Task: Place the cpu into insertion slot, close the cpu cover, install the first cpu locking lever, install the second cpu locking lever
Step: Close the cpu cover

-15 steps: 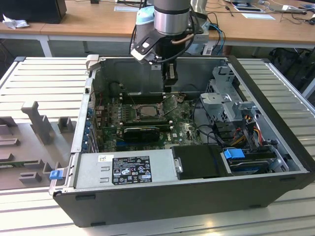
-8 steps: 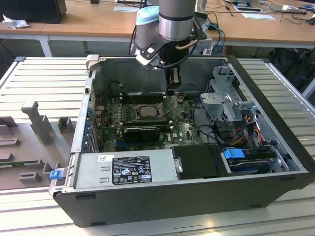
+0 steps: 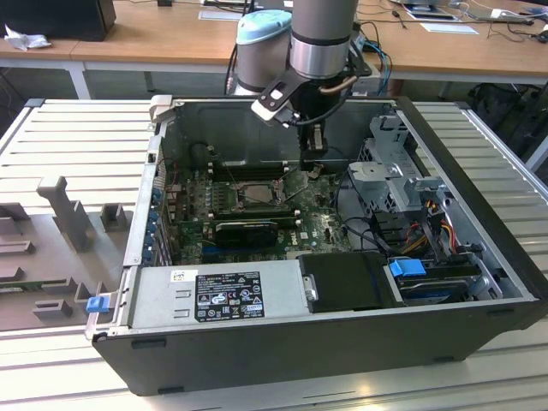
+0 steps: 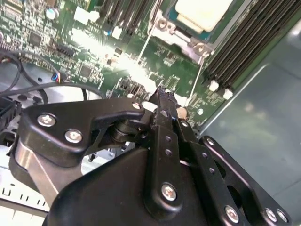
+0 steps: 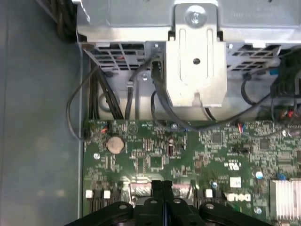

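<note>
While the open computer case (image 3: 342, 360) lies on a ribbed grey table (image 3: 77, 128), wooden desks (image 3: 154, 38) behind, the gripper (image 3: 313, 165) hangs, fingers (image 4: 164, 110) pressed together, beside the insertion slot (image 3: 255, 193) holding the cpu (image 4: 203, 12); cables (image 5: 158, 88) nearby.

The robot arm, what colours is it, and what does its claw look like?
The round silver-grey robot arm has a pale blue joint cap and a thin cable looped under its wrist. Its black gripper is flat jointed bars dotted with shiny silver screws.

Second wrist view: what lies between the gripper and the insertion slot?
In the second wrist view, green circuit board, crossed by a thin metal locking lever running from the insertion slot corner toward the gripper.
</note>
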Controlling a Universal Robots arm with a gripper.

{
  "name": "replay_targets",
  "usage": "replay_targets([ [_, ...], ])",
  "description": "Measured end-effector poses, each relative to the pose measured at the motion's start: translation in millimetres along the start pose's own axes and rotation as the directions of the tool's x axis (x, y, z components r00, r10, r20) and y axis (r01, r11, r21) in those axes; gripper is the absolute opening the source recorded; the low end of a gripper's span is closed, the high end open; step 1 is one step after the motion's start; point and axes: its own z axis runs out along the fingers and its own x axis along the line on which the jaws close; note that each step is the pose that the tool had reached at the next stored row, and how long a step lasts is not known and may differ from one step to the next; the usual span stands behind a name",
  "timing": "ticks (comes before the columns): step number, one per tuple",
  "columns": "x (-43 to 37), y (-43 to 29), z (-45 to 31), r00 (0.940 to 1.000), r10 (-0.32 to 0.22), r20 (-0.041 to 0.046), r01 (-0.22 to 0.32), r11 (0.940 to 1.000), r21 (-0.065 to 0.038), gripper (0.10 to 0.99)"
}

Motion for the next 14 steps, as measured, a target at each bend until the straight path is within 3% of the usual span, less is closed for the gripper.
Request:
replay_targets([
  [4, -0.1, 6.4, 3.7, 0.9999, -0.016, -0.0009, 0.016, 0.9999, 0.0, 0.106],
  [8, -0.1, 17.8, 8.5, 0.9997, -0.023, -0.0014, 0.023, 0.9997, 0.0, 0.106],
  [13, -0.1, 20.3, 15.3, 0.9996, -0.029, -0.0017, 0.029, 0.9996, 0.002, 0.106],
  [14, -0.1, 20.3, 15.3, 0.9996, -0.029, -0.002, 0.029, 0.9995, 0.009, 0.106],
])
